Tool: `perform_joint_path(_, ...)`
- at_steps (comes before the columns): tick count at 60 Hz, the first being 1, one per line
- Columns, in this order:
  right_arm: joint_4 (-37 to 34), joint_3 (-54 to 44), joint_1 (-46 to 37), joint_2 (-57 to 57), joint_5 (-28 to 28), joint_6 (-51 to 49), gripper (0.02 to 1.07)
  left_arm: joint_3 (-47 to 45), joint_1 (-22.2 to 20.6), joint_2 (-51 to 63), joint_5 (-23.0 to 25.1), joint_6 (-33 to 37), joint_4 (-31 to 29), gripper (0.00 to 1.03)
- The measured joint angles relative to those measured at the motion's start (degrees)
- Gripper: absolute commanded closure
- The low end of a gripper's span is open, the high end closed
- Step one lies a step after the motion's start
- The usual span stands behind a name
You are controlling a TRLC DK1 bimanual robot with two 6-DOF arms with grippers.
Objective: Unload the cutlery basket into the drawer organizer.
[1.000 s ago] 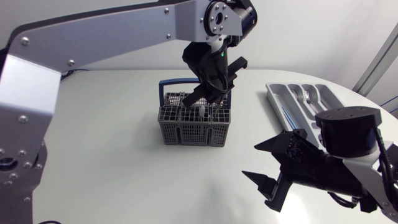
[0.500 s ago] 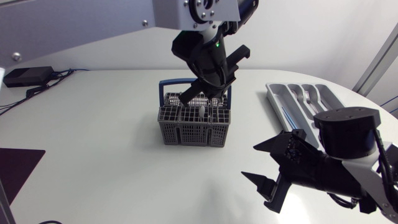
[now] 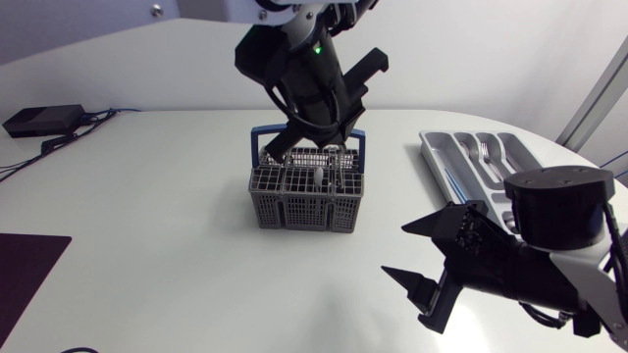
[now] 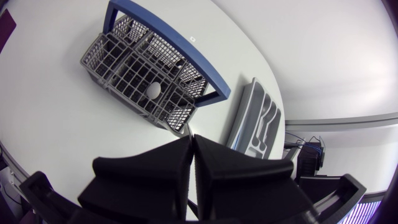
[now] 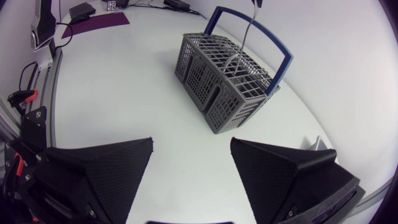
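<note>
The grey cutlery basket with its blue handle stands mid-table. A spoon stands in a front compartment. My left gripper hangs just above the basket, fingers pressed together. In the right wrist view a slim metal utensil rises from the basket towards it. The grey drawer organizer lies at the right, with forks in it. My right gripper is open and empty near the front right, pointing at the basket.
A black box with cables sits at the far left edge. A dark mat lies at the front left corner. Bare white tabletop lies between the basket and my right gripper.
The left arm has swung up and leftwards, and its gripper has risen a little above the basket, still shut. The right arm has not moved.
</note>
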Motion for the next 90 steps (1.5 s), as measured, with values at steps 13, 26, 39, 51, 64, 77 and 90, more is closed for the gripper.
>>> perform_joint_path(13,-0.04,3.98,0.0,-0.02,-0.96,1.92,0.17,-1.81,-0.61,-2.71,2.21,-0.02,0.85,1.0)
perform_joint_path(26,1.16,8.87,-0.02,2.89,-3.69,4.94,0.17,-3.69,-1.42,-3.54,6.14,-0.11,3.02,1.0)
perform_joint_path(39,5.27,11.58,-1.4,8.85,-4.35,6.67,0.25,-4.44,-1.46,-3.54,10.1,-1.44,4.98,1.0)
perform_joint_path(51,7.96,13.29,-4.68,13.42,-6.14,7.5,0.35,-4.61,-1.64,-3.54,11.74,-1.95,5.09,1.0)
perform_joint_path(64,9.4,15.19,-5.33,15.96,-6.73,7.63,0.5,-4.76,-1.68,-3.54,12.09,-2.16,5.09,1.0)
perform_joint_path(77,9.7,15.78,-5.33,17.22,-6.73,7.61,0.7,-4.87,-1.66,-3.54,12.72,-2.43,5.22,1.0)
perform_joint_path(90,9.75,15.78,-5.33,17.88,-6.82,7.61,0.87,-4.98,-1.68,-3.54,12.92,-2.82,5.35,0.96)
